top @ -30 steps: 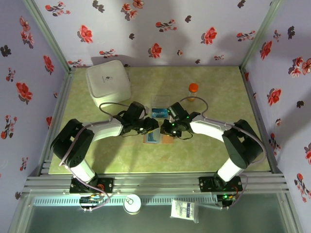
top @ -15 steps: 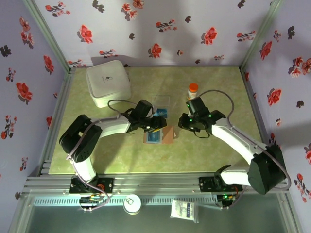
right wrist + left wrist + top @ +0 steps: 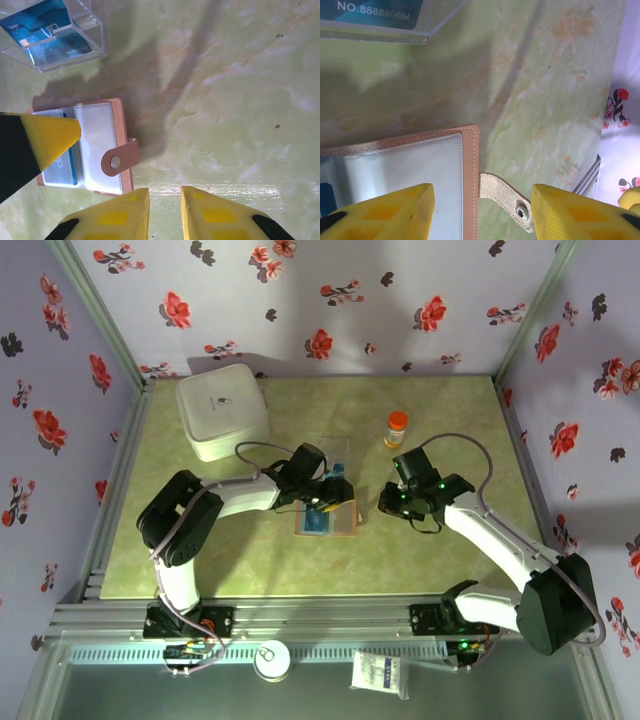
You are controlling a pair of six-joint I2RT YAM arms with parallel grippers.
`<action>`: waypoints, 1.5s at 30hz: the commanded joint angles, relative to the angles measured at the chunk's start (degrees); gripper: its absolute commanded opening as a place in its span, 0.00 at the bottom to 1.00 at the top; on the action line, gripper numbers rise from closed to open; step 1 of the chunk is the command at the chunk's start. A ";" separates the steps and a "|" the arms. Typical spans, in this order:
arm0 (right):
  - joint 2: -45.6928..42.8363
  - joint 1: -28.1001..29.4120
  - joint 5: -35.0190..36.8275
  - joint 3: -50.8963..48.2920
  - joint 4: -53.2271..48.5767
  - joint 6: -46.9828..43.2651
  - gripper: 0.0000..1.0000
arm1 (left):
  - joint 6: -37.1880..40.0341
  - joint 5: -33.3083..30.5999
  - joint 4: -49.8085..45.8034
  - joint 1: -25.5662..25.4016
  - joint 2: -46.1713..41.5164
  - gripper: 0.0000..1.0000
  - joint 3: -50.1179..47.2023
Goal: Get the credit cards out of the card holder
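- White square container [image 3: 223,410] sits at the far left of the table, well apart from the work.
- Left gripper [image 3: 325,495]: a second ago it was bunched with the right one over the wallet. It has since slid further right and now hangs alone above the card holder [image 3: 327,520].
- In the left wrist view its jaws stand wide apart with nothing between them. They straddle the holder's right edge [image 3: 420,165] and its snap strap [image 3: 507,197].
- The card holder lies open and flat at mid-table, just near of the clear plastic box [image 3: 332,472].
- One blue card [image 3: 62,165] remains in the holder's left pocket; the right pocket looks empty, though glare makes that uncertain.
- A blue-teal card [image 3: 45,30] lies inside the clear box.
- Orange-capped bottle [image 3: 397,427] stands upright beyond the right arm.
- Right gripper [image 3: 395,502] has drawn back rightward off the holder. Its jaws [image 3: 165,210] are nearly together with a slim gap, carrying nothing.
- Reading: probably half done, with the remaining card left to the left arm, which must shift toward the left pocket.
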 commanded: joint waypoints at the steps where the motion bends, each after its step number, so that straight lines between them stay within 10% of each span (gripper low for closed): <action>1: -0.57 -0.07 -2.71 -0.87 2.25 1.23 0.23 | 0.48 0.89 -0.92 0.30 -0.71 0.53 0.49; 25: 22.84 13.94 -6.43 13.94 9.90 3.94 0.23 | 2.00 -1.34 -1.03 10.49 -20.27 0.49 -20.18; 45: 35.84 14.27 -1.78 13.43 7.89 -0.37 0.24 | 1.47 -1.27 0.24 11.26 -19.61 0.49 -22.39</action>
